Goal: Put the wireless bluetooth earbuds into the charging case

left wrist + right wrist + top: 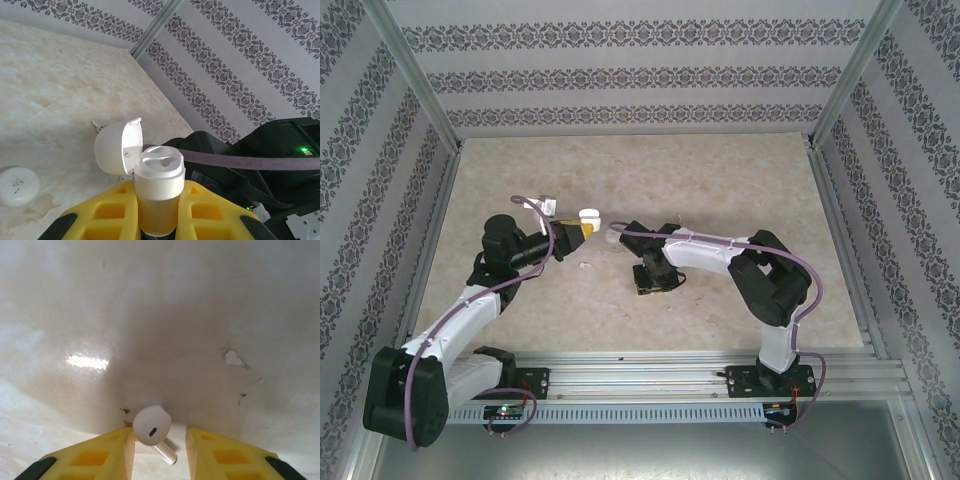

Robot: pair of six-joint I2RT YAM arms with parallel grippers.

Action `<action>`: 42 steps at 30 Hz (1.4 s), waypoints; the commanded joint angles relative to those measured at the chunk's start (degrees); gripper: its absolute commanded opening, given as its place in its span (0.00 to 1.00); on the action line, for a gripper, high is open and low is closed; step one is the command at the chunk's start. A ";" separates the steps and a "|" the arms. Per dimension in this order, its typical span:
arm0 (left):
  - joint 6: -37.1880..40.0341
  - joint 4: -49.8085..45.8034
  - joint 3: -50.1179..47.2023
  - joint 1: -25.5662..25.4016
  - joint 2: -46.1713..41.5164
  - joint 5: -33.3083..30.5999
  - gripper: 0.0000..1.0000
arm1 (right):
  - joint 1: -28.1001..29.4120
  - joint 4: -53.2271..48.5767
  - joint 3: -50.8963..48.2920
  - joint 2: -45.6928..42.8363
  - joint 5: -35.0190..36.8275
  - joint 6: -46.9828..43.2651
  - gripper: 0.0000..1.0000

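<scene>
My left gripper [578, 230] is shut on the charging case [159, 187], which stands upright between the yellow fingers [107, 212], well above the table. The case's lid [116, 147] hangs open to the left and the moulded top shows. In the top view the case [588, 214] is just left of my right gripper [614, 238]. In the right wrist view one of the earbuds [151, 425] sits between the yellow fingers of my right gripper [160, 447], stem toward the camera. It touches the left finger [120, 450], with a clear gap to the right finger, so the jaws are open.
A flat round white disc [17, 186] lies on the marble table [720, 180] to the left of the case. A tiny white bit [95, 126] lies beyond the lid, and another small white piece [586, 266] lies below the grippers. Patterned walls enclose the table.
</scene>
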 commanded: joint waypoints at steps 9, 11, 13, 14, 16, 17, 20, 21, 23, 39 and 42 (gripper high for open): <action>7.72 -7.50 -4.80 -1.60 -10.56 -6.33 0.00 | -0.31 -6.12 4.74 -5.34 0.97 -1.54 0.35; 7.41 -7.12 -5.50 -1.59 -10.86 -6.40 0.00 | -0.21 -7.13 6.00 -5.27 2.06 -2.03 0.34; 6.73 -5.96 -6.29 -1.58 -10.82 -6.57 0.00 | 0.06 -8.21 7.41 -4.25 3.42 -3.12 0.32; 6.39 -5.47 -6.60 -1.54 -10.81 -6.65 0.00 | 0.08 -8.85 8.17 -3.38 3.77 -4.02 0.32; 6.15 -5.24 -6.89 -1.54 -10.85 -7.08 0.00 | 0.23 -10.55 9.74 -1.60 4.81 -5.59 0.32; 6.23 -5.35 -6.89 -1.58 -10.84 -7.12 0.00 | 0.43 -11.73 10.40 -0.72 5.45 -6.24 0.32; 6.35 -5.93 -6.98 -1.53 -10.91 -6.77 0.00 | 0.51 -13.90 11.49 1.25 6.91 -7.53 0.33; 6.41 -5.99 -6.98 -1.60 -11.00 -6.76 0.00 | 0.59 -14.18 11.54 1.61 7.06 -7.86 0.33; 6.41 -6.04 -7.15 -1.61 -11.08 -6.75 0.00 | 0.77 -14.06 11.37 2.19 6.92 -8.29 0.33; 6.63 -7.73 -6.89 -1.56 -11.62 -6.76 0.00 | 2.26 -14.23 14.46 7.72 4.74 -11.32 0.34; 6.93 -8.34 -6.70 -1.61 -11.92 -6.67 0.00 | 2.26 -14.71 14.53 8.27 5.13 -11.41 0.34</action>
